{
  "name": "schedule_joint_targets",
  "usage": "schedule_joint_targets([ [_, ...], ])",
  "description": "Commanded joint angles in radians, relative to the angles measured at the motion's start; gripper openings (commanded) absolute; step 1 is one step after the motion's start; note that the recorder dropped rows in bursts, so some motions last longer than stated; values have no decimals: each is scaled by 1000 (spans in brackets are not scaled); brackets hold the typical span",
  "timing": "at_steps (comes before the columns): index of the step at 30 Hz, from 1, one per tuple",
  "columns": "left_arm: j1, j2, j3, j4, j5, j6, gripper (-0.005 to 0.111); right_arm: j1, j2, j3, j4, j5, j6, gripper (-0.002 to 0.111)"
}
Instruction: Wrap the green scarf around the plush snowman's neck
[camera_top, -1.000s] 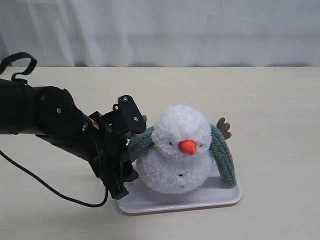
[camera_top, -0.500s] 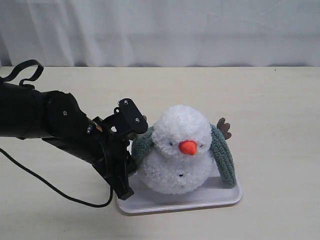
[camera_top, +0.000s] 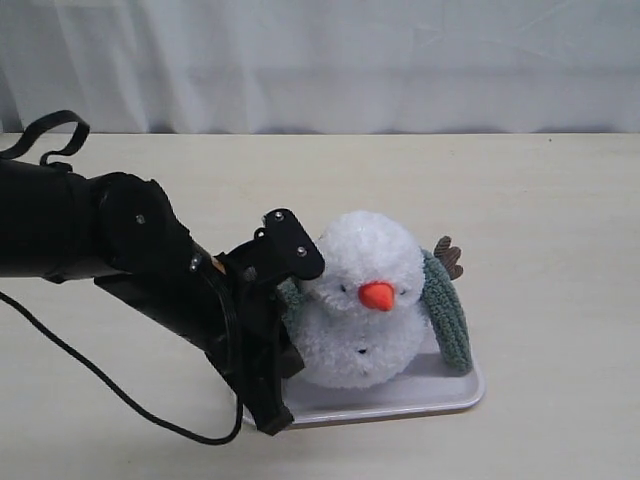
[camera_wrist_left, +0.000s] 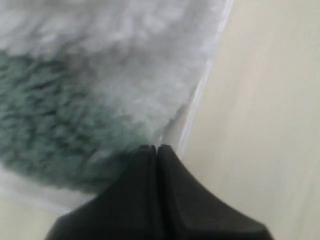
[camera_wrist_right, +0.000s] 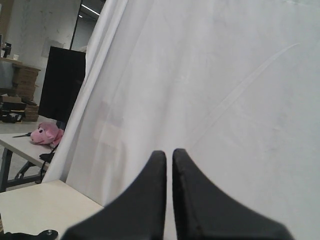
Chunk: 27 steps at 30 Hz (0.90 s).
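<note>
My left gripper (camera_wrist_left: 156, 148) is clenched. Its two black wedge-shaped fingers are pressed flat together, with the tips at the fuzzy edge of the green scarf (camera_top: 449, 318). I see no fabric pinched between them.

The plush snowman (camera_top: 361, 300) is a fluffy white two-ball toy with a smooth orange cone nose (camera_top: 376, 294). It sits on a shallow, glossy white tray (camera_top: 440, 395) on the pale, matte tabletop (camera_top: 560, 200).

The scarf is a ribbed, dusty-green knit strip. On the right of the exterior view, one rounded end hangs down the toy's flank to the tray. On the other flank only a small patch shows, beside my black left arm (camera_top: 130, 260). The stretch behind the toy is hidden. A brown corduroy arm (camera_top: 447, 256) pokes out just above the scarf.

My right gripper (camera_wrist_right: 169, 151) is closed on nothing and faces a white curtain (camera_wrist_right: 225, 75).
</note>
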Motion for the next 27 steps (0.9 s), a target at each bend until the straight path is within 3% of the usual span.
schedule_joint_targets([
  [1,-46,-7,-5,-13,0,5,0,1,-3,4,-4,-5,-9,4],
  [10,-46,-34,-5,7,-21,-28,0,-2,9,16,-25,-5,60,4],
  [16,-45,-181,15,21,-202,-119,0,-2,97,16,-25,17,162,4],
  [20,-45,-312,33,23,-251,-124,0,-2,222,3,-30,48,222,4],
  [23,-45,-402,69,25,-289,-124,0,-19,335,-46,-111,149,311,4],
  [27,-45,-495,158,25,-352,-127,0,-88,475,-154,-400,373,629,6],
])
